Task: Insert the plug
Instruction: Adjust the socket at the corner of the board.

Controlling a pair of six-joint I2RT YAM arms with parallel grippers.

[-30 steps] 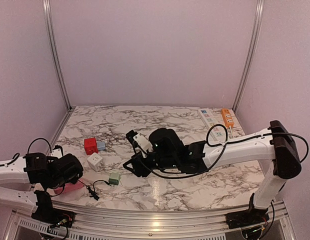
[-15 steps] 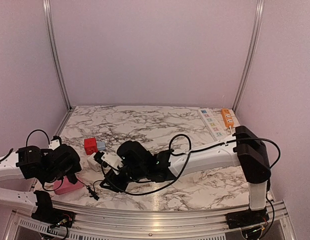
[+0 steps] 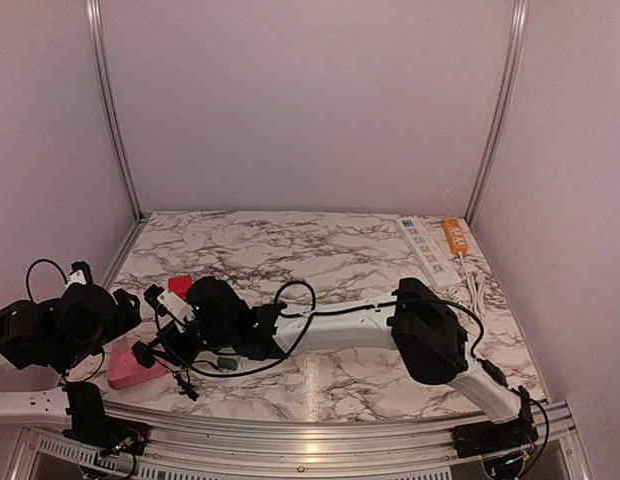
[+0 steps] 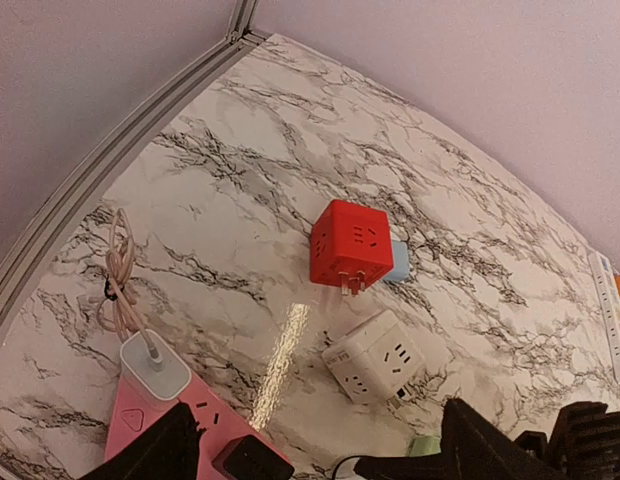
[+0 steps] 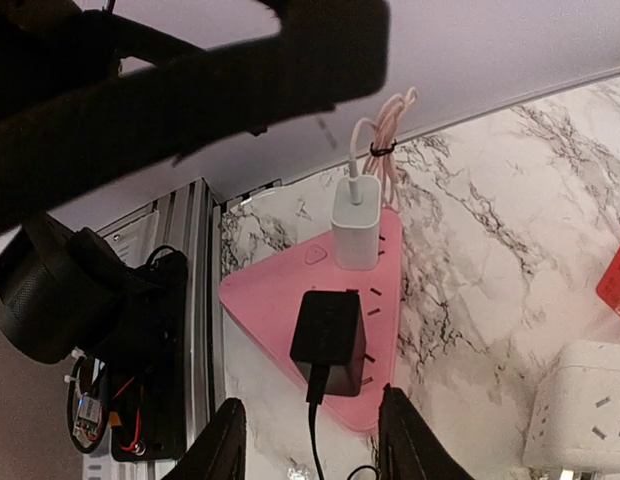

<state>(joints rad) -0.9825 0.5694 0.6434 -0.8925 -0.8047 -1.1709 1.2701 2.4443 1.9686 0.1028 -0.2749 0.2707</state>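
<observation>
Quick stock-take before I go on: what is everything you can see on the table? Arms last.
marble table: one, white with grey veins, under everything
pink power strip: one, pink, near-left corner
white charger: one, white, plugged into the pink power strip
pink cable: one, pink, bundled, runs from the white charger
black plug: one, black, on the pink power strip
red cube socket: one, red, left side
blue cube: one, pale blue, right behind the red one
white cube socket: one, white, nearer than the red
green cube: one, green, near edge
white power strip: one, far right
orange power strip: one, beside it
left gripper: open, above the left side
right gripper: open, straddling the black plug's cord
</observation>
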